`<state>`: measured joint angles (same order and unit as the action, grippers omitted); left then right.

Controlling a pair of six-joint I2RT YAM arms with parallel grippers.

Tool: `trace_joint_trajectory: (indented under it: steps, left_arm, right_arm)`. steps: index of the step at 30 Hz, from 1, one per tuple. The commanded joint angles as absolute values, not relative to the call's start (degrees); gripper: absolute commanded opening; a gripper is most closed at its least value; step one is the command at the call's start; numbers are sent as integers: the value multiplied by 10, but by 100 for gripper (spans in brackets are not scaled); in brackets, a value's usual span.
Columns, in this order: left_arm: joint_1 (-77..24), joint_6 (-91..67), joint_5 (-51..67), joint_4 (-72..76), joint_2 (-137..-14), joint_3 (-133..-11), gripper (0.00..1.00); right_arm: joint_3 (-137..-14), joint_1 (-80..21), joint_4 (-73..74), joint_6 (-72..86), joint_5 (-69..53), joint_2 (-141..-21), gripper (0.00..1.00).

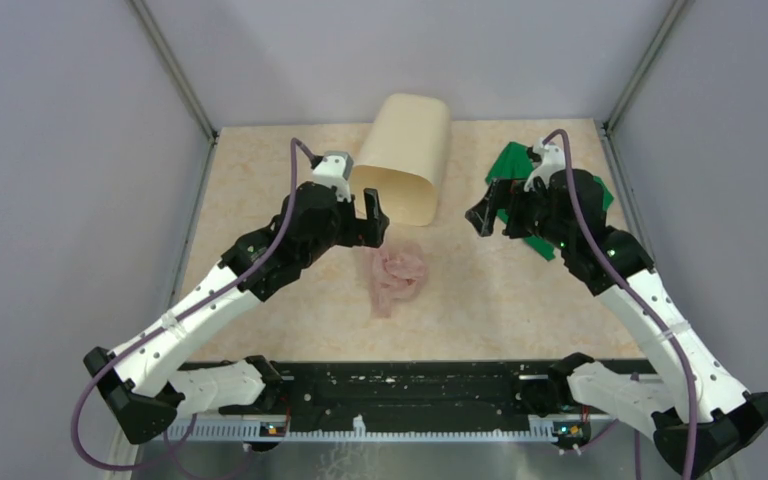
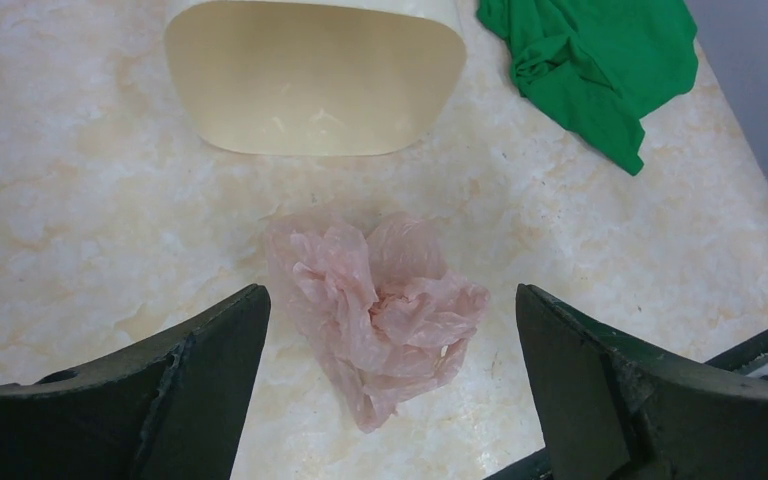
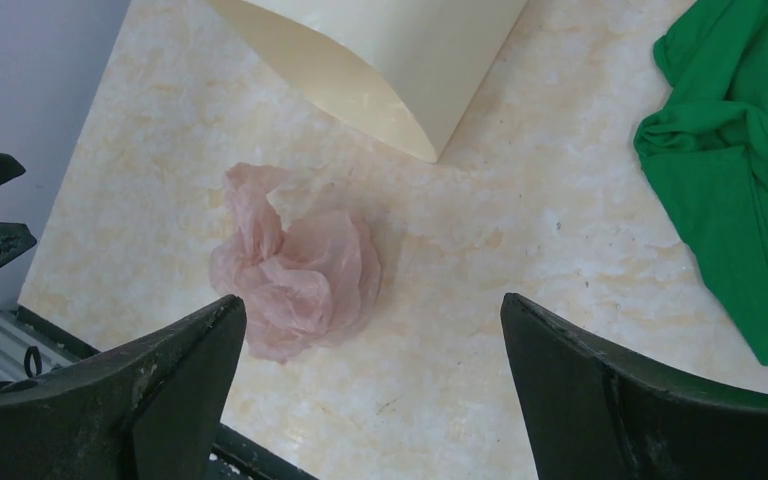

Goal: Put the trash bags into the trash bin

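A crumpled pale-pink trash bag point(image 1: 397, 276) lies on the table near its middle. It also shows in the left wrist view point(image 2: 375, 305) and the right wrist view point(image 3: 295, 268). The cream-beige trash bin point(image 1: 406, 158) lies on its side behind it, mouth toward the bag point(image 2: 315, 80) point(image 3: 390, 60). My left gripper point(image 1: 377, 212) is open and empty, held above the table just left of the bin's mouth, behind the bag. My right gripper point(image 1: 487, 215) is open and empty, held above the table to the right of the bin.
A green cloth point(image 1: 520, 175) lies at the back right, partly under the right arm; it also shows in both wrist views point(image 2: 600, 60) point(image 3: 740, 170). Grey walls close the table on three sides. A black rail point(image 1: 410, 385) runs along the near edge.
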<state>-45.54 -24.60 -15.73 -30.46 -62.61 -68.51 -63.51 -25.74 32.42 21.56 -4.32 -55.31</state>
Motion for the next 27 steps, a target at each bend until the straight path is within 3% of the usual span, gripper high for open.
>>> trace_joint_trajectory:
  steps: [1, 9, 16, 27]
  left_arm:
    - [-455, -255, -185, -302, -604, -698, 98]
    - [-454, -251, -199, -317, -588, -690, 98]
    - [-438, -264, -178, -332, -593, -664, 98]
    - [-290, -273, -44, -327, -554, -559, 99]
  right_arm:
    - [-655, -256, 303, 203, -32, -556, 99]
    - [-604, -263, 237, 197, -6, -554, 99]
    - [-565, -363, 163, 167, 139, -585, 99]
    - [-486, -415, -57, 156, 213, -679, 99]
